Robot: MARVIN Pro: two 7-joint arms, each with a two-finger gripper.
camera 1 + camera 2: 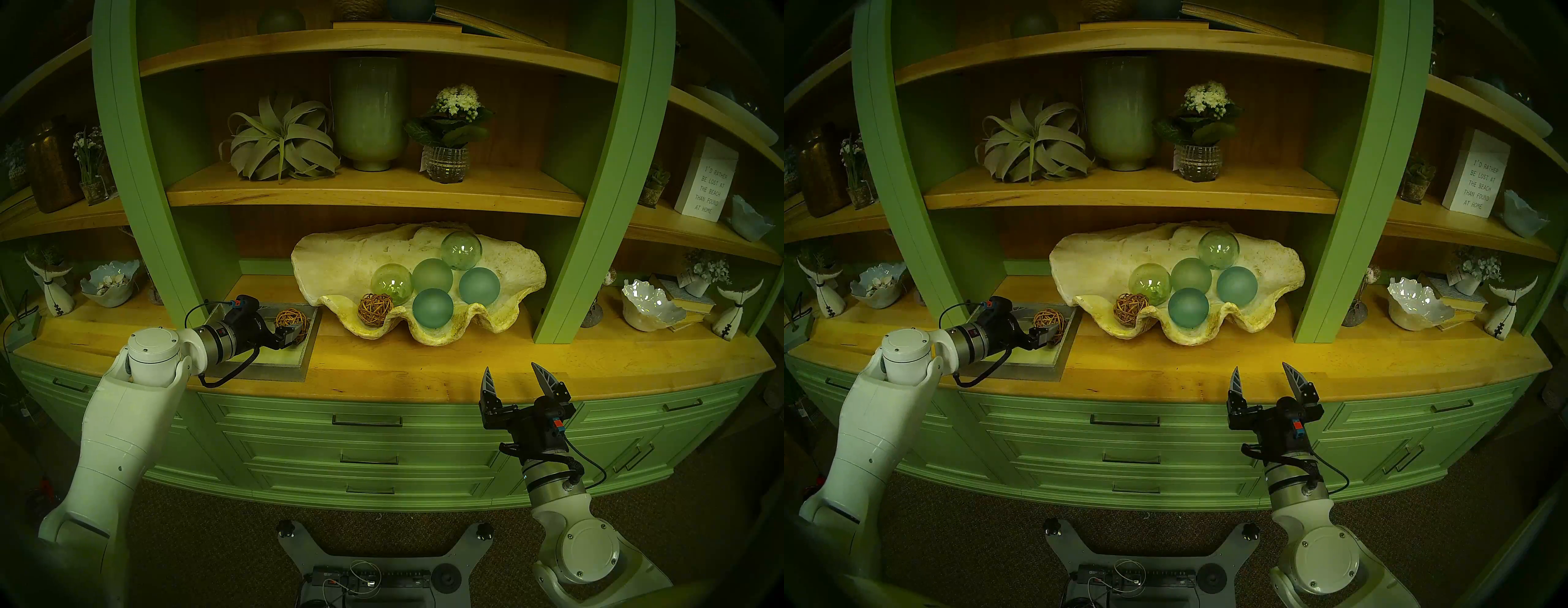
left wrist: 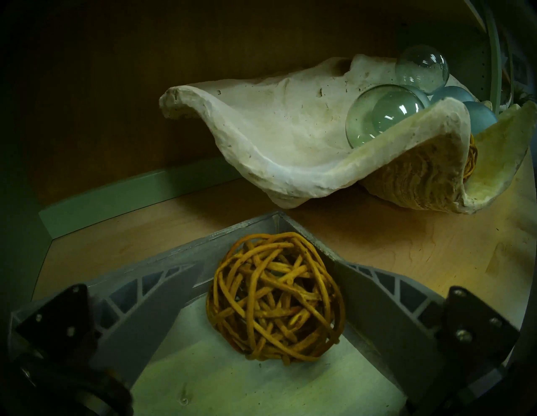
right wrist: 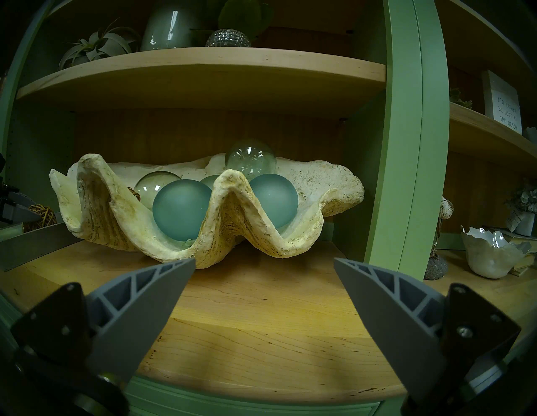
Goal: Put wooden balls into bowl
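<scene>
One wooden ball (image 1: 290, 319) of woven rattan lies in the far right corner of the square grey tray (image 1: 306, 361). My left gripper (image 1: 292, 333) is open with a finger on each side of this ball (image 2: 276, 296), close to it; the ball rests on the tray floor. The second wooden ball (image 1: 375, 310) lies in the left front fold of the big cream clam-shell bowl (image 1: 424, 339), next to several green and blue glass spheres (image 1: 432, 308). My right gripper (image 1: 511, 369) is open and empty at the counter's front edge, facing the bowl (image 3: 232, 241).
A wooden shelf (image 1: 373, 195) hangs low over the bowl. Green uprights (image 1: 568, 263) stand on both sides of the alcove. A small white jagged bowl (image 1: 651, 305) and a whale-tail figure stand to the right, another small bowl (image 1: 108, 284) and whale-tail figure to the left.
</scene>
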